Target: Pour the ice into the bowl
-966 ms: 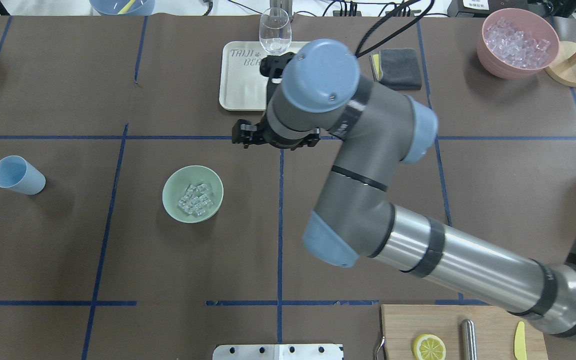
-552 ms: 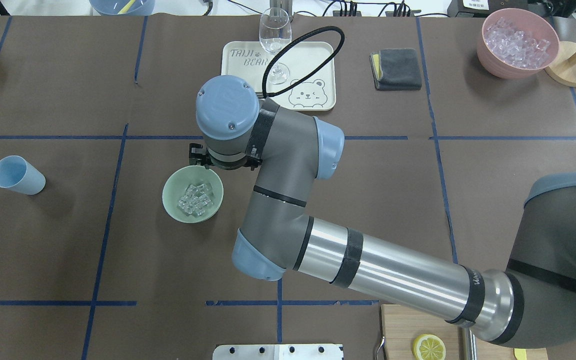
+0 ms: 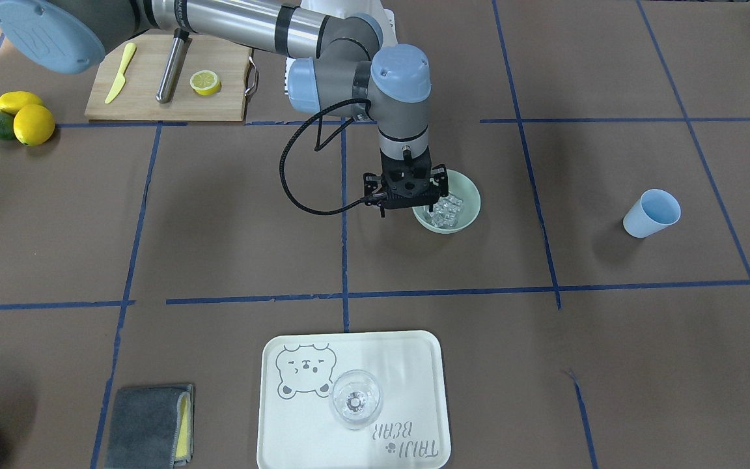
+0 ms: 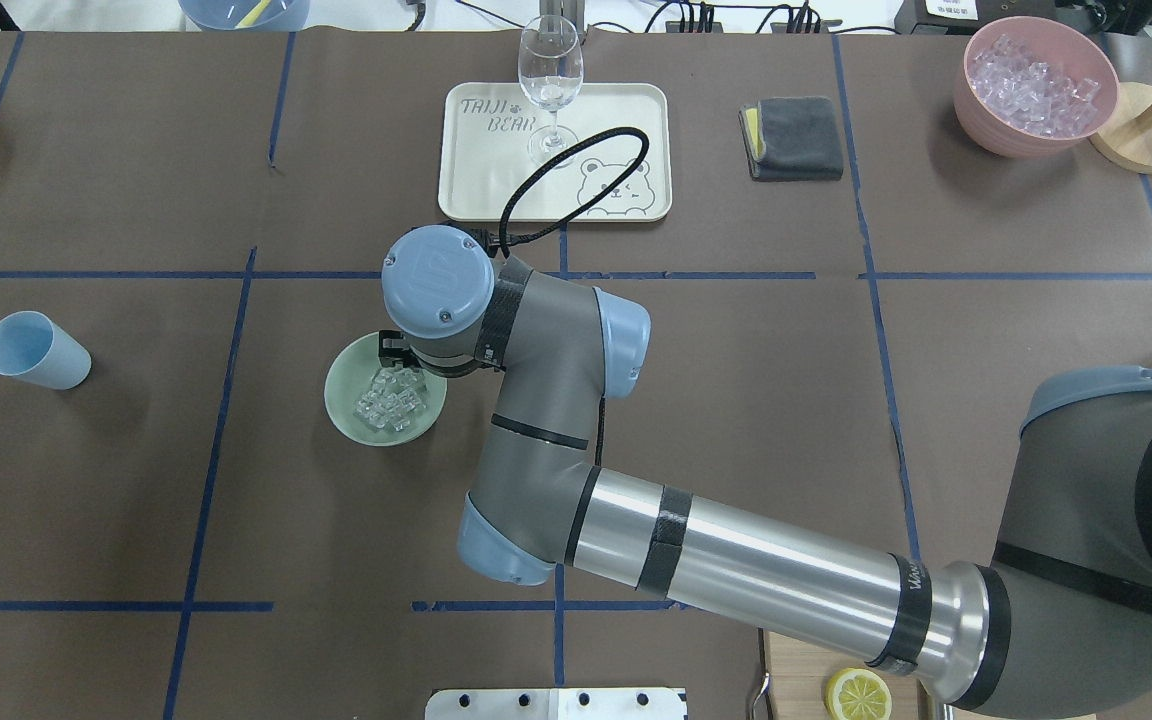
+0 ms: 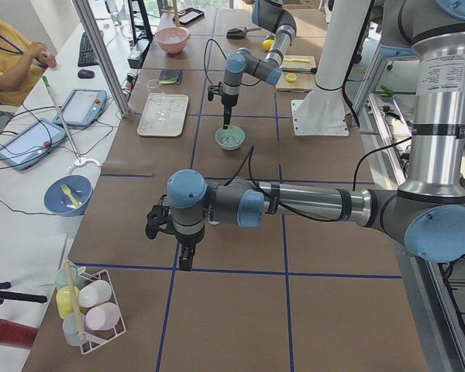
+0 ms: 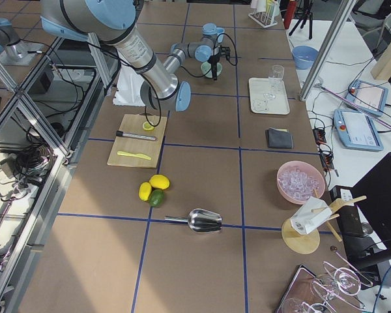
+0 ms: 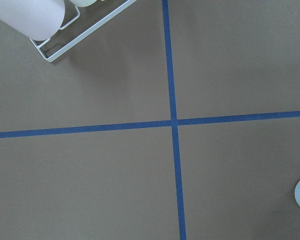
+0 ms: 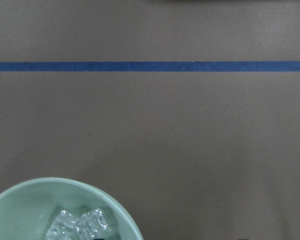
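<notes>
The mint-green bowl (image 4: 346, 400) stands left of the table's middle with a heap of clear ice (image 4: 391, 405) in it. It also shows in the front view (image 3: 469, 195) with the ice (image 3: 446, 210), and in the right wrist view (image 8: 30, 195) at the lower left with some ice (image 8: 80, 225). My right gripper (image 3: 407, 205) points down at the bowl's rim on the side toward the table's middle. Its fingers are open. My left gripper (image 5: 185, 262) hangs over bare table far from the bowl; I cannot tell its state.
A light blue cup (image 4: 34, 350) stands far left. A tray (image 4: 626, 110) with a wine glass (image 4: 550, 75) is at the back centre, beside a grey cloth (image 4: 794, 138). A pink tub (image 4: 1034, 85) of ice is back right. A cutting board (image 3: 153, 98) holds a lemon slice (image 3: 206, 82).
My right arm has swung from the tray area leftward and back toward the robot. Its wrist now covers the bowl's upper right rim. The bowl and ice have not moved.
</notes>
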You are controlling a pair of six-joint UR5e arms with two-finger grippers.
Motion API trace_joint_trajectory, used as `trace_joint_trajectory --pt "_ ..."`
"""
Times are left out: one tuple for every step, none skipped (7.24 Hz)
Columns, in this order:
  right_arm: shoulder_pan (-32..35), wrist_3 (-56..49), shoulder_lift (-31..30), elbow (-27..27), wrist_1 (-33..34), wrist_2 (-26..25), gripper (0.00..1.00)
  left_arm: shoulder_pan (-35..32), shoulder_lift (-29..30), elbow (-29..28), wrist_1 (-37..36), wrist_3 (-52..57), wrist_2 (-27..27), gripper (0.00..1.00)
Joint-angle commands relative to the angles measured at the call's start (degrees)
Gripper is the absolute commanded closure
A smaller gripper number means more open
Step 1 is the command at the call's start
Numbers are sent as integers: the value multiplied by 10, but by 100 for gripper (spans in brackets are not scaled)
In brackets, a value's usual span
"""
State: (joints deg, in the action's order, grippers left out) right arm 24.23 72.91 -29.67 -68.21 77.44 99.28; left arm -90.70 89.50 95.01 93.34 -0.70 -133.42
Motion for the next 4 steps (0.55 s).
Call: trace_joint_trajectory --pt "-7 -2 0 8 -10 2 34 0 0 0 0 0 0 0" --pt "-9 -4 1 8 -10 6 51 0 0 -1 0 0 0 0" --pt "-10 -5 3 7 -10 11 87 0 0 -1 0 0 0 0" --pt "-12 -5 4 7 -10 12 100 0 0 -1 0 0 0 0"
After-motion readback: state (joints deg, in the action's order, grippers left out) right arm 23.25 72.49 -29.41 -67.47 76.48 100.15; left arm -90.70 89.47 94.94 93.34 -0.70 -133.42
